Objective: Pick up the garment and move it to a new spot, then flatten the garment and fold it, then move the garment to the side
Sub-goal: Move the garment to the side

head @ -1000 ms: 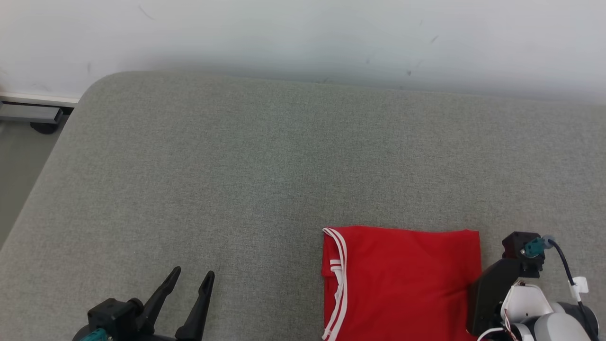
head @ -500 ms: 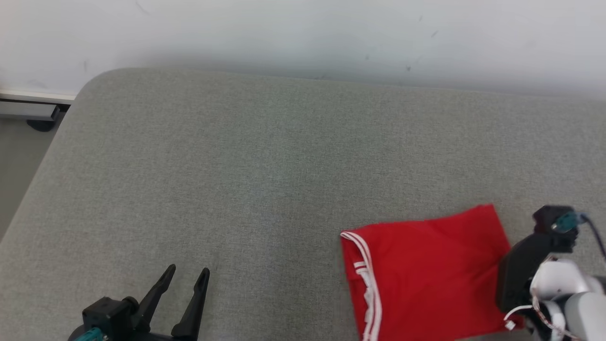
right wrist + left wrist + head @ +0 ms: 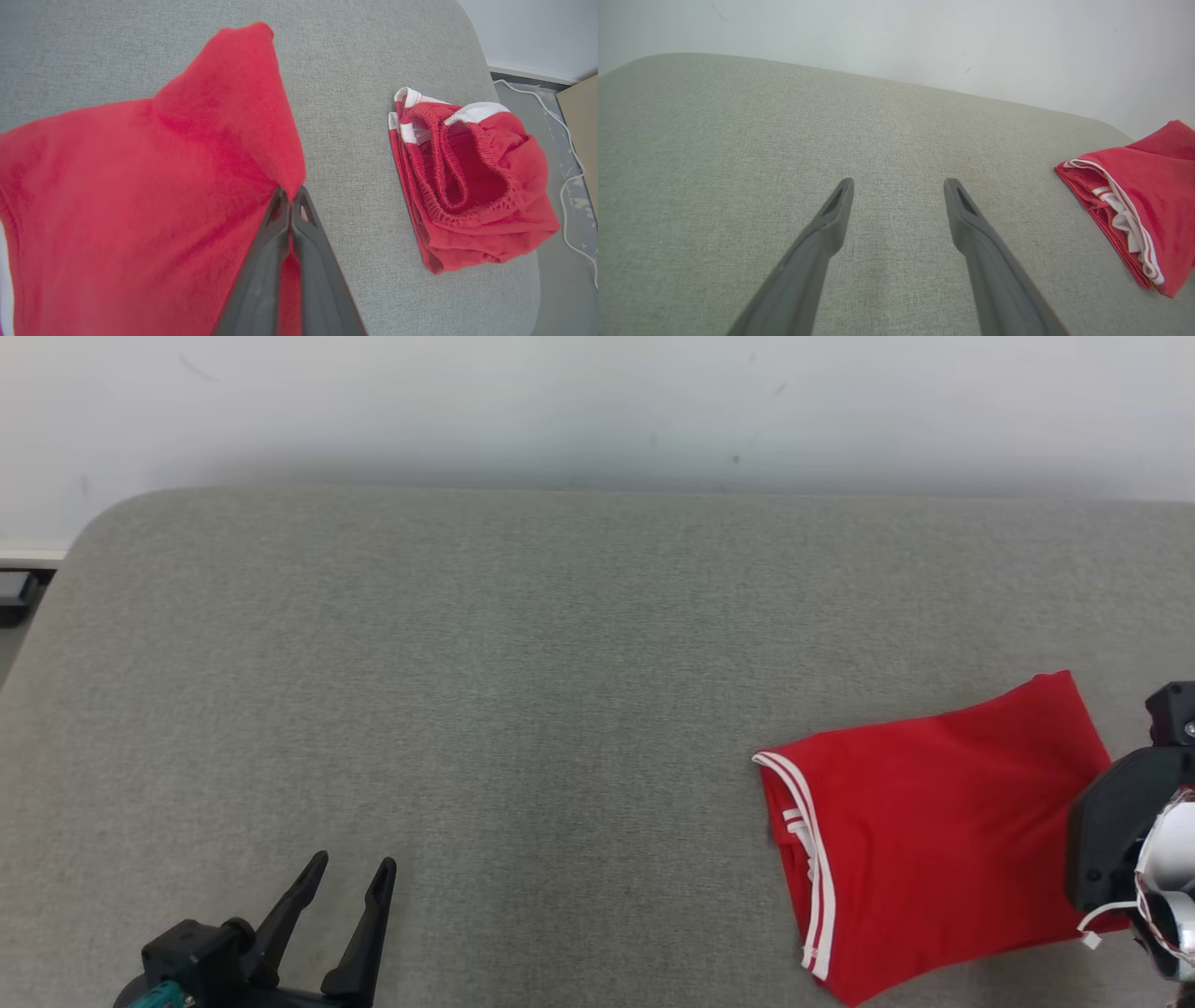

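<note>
the folded red garment (image 3: 934, 831) lies at the right of the grey bench (image 3: 467, 663). the right gripper (image 3: 290, 198) is pinched shut on its right edge; the left gripper (image 3: 353, 861) hangs wide open, empty. light, limp cloth, so it will likely sag and unfold if carried by one edge.

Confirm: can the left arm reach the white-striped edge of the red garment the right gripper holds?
Probably yes. The left gripper is open, and just bare grey cushion lies between it and the garment, whose striped edge faces it. The right gripper pinches the opposite side.
</note>
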Robot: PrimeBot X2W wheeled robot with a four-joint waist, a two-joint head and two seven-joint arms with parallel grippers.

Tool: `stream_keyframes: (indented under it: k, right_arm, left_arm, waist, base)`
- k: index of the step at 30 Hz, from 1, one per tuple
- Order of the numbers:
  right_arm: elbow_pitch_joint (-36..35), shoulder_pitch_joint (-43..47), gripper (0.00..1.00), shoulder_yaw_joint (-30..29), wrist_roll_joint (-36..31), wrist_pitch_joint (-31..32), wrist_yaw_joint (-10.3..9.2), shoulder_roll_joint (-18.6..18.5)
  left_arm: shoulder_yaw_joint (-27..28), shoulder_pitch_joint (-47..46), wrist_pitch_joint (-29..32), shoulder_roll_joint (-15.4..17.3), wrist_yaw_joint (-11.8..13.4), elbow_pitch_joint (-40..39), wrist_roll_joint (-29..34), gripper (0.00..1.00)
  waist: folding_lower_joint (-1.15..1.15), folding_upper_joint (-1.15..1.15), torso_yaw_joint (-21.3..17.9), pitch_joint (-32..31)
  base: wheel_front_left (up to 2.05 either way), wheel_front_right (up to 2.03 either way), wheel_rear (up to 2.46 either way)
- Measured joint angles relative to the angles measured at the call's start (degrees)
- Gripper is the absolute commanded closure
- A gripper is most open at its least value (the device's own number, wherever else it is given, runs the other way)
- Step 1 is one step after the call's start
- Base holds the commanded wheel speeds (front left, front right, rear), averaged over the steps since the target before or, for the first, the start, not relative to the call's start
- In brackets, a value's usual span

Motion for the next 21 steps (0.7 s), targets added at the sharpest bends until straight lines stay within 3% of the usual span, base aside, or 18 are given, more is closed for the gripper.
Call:
stream_keyframes:
  k: [21]
  right_arm:
    - [1.4, -6.3, 1.0, -2.2, -1.7, 2.3, 3.1, -8.4]
  left_arm:
    - [-0.8, -0.4, 0.4, 0.3, -0.5, -0.3, 0.0, 0.0]
  waist:
    - [0.0, 0.0, -9.5, 1.0]
  base:
    - [0.0, 0.0, 0.0]
